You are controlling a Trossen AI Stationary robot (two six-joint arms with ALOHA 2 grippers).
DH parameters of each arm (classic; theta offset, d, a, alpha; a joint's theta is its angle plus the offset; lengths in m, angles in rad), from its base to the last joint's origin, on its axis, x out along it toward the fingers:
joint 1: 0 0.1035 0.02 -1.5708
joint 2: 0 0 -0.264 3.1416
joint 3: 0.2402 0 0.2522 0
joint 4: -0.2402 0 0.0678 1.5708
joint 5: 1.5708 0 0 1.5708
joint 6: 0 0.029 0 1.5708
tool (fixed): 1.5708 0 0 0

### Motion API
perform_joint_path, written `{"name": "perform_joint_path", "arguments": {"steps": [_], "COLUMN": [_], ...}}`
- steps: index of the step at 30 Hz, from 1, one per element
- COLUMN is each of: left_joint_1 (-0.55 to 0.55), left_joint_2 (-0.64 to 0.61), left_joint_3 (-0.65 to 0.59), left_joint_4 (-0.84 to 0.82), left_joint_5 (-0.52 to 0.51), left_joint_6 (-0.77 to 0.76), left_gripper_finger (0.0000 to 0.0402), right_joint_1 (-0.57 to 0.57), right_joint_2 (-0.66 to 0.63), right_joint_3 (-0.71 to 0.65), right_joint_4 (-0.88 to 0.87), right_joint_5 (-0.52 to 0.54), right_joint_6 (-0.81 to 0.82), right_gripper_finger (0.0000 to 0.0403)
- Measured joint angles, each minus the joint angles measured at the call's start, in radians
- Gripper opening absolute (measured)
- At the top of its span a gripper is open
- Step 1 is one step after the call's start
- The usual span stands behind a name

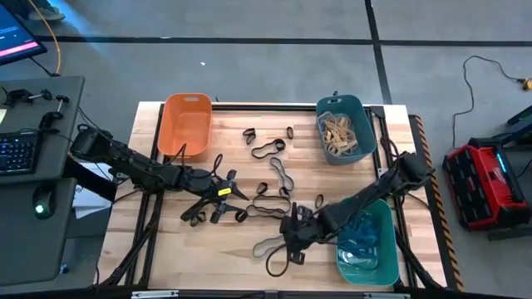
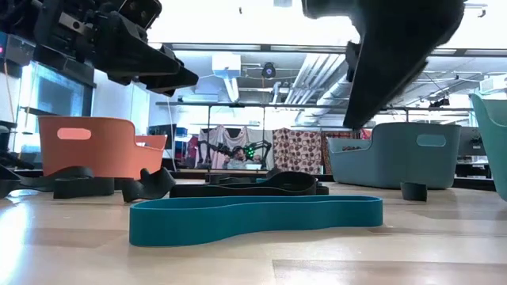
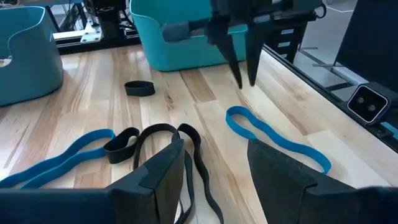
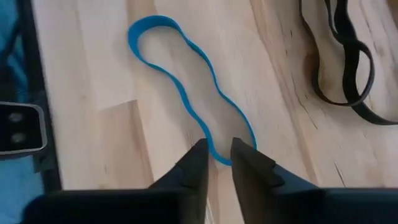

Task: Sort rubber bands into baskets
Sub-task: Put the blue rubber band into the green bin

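We see 3 rounded plastic tubs on the wooden table (image 1: 166,249): the orange-salmon basket (image 1: 186,124) at the far left, the dark teal-blue basket (image 1: 345,129) at the far right, already holding tan loops, and the lighter green basket (image 1: 366,242) at the near right, with blue loops inside. Between them, thin black rubber bands (image 1: 268,149) lie scattered across the middle of the table.

The right gripper (image 4: 216,163) hangs tip-down over the near middle of the table, just left of the lighter green basket, directly above one end of a long wavy blue rubber band (image 4: 186,93) that lies flat on the wood. Its 2 fingers stand only a narrow gap apart, well above the band; nothing is lifted, and the tips have no pinch on it. We judge this placement fits a thin floppy loop: narrow jaws at one end catch the strip, and the matching basket is close by for the drop.

The left gripper (image 3: 214,171) hovers left of centre with its jaws part open and empty, pointing at a tangle of black loops (image 3: 155,140), probably staged to take these to the orange-salmon basket behind it
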Motion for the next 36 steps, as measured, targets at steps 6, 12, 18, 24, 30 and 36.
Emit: {"name": "perform_joint_path", "arguments": {"steps": [6, 12, 18, 24, 30, 36], "left_joint_1": [0.0, 0.0, 0.0, 0.0, 0.0, 0.0], "left_joint_2": [0.0, 0.0, 0.0, 0.0, 0.0, 0.0], "left_joint_3": [0.0, 0.0, 0.0, 0.0, 0.0, 0.0], "left_joint_4": [-0.004, -0.01, -0.012, -0.013, -0.011, -0.03], "left_joint_5": [0.0, 0.0, 0.0, -0.002, -0.04, -0.041], "left_joint_6": [-0.007, -0.018, -0.018, -0.016, -0.001, -0.001], "left_gripper_finger": [0.017, 0.017, 0.017, 0.017, 0.017, 0.017], "right_joint_1": [-0.017, -0.056, -0.065, -0.07, -0.082, -0.074], "right_joint_2": [0.066, 0.112, 0.146, 0.148, 0.121, 0.092], "right_joint_3": [0.0, 0.0, 0.0, 0.0, 0.018, 0.109], "right_joint_4": [0.034, -0.001, 0.01, 0.005, -0.083, -0.295], "right_joint_5": [-0.014, -0.012, -0.07, -0.085, -0.102, -0.062], "right_joint_6": [0.0, -0.017, -0.058, -0.121, -0.168, -0.175], "right_gripper_finger": [0.0113, 0.0121, 0.0103, 0.0036, 0.0011, 0.0003]}}
